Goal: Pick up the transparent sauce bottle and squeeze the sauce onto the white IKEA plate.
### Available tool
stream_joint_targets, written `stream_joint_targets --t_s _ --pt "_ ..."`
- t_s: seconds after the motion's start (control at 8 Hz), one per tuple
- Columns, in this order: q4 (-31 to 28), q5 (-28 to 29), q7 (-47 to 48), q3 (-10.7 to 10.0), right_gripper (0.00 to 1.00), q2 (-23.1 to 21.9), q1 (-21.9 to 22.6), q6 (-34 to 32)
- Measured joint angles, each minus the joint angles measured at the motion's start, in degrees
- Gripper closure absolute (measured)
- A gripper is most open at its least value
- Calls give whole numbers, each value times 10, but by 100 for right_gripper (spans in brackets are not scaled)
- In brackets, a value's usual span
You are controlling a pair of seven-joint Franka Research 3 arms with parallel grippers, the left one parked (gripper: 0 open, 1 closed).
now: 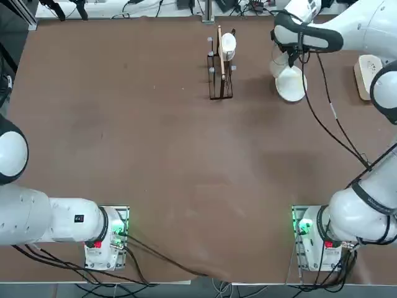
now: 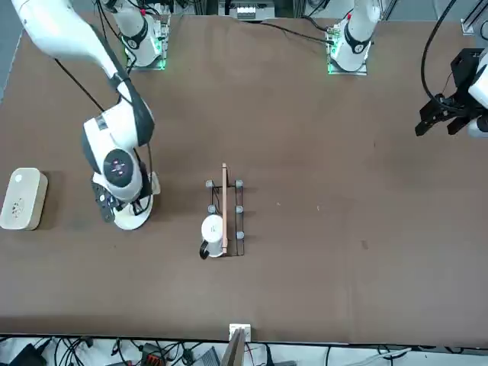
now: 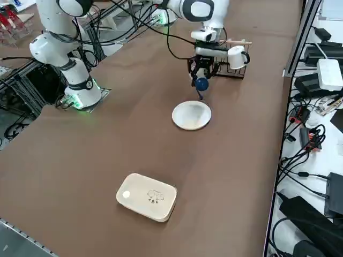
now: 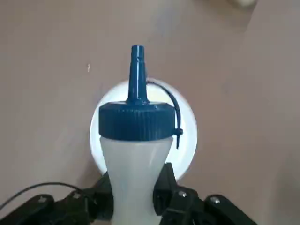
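- The bottle (image 4: 137, 178) is held by the right gripper (image 4: 135, 192), with one black finger pressed on each side of it.
- The claw is closed on the bottle, and the bottle's soft body is pinched between the two fingers.
- The bottle is see-through and a pale milky colour, and it is topped with a dark blue cap (image 4: 137, 122).
- A thin blue spout (image 4: 137, 77) is seen at the end of the cap, and a bendy blue strap (image 4: 174, 101) is joined to the cap's side.
- The bottle is turned on its side, and the spout is pointed towards the bottom of the right side view.
- The bottle is held up off the brown table (image 3: 107, 139), at the plate (image 3: 191, 115).
- The plate is round and white, and it is set flat on the table, below the right gripper.
- In the top view, part of the plate is hidden by the right arm (image 1: 366, 28).
- A white box (image 3: 146, 196) with round corners is set on the table, well apart from the plate, and a small drawing is shown on its top.
- A dark wire rack (image 2: 239, 221) is placed on the plate's other side.
- A white cup (image 2: 213, 229) is kept at the rack, beside a light wooden bar (image 2: 224, 202).
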Motion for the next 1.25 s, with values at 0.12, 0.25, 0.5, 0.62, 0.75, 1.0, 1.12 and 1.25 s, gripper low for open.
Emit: stream_joint_targets --t_s 0.12,0.25,0.5,0.62,0.75,1.0,1.12,1.25 --pt "0 -49 25 -1 63 1 13 -27" --pt "0 -88 44 -2 63 2 23 -53" --pt "0 -140 69 -3 63 3 34 -96" --pt "0 -164 79 -4 63 3 36 -126" --pt "1 -178 90 -5 63 3 36 -161" --pt "0 -188 148 -23 63 6 36 -239" --pt "-1 -190 190 -44 63 11 36 -270" --pt "-4 -190 236 -71 63 21 34 -288"
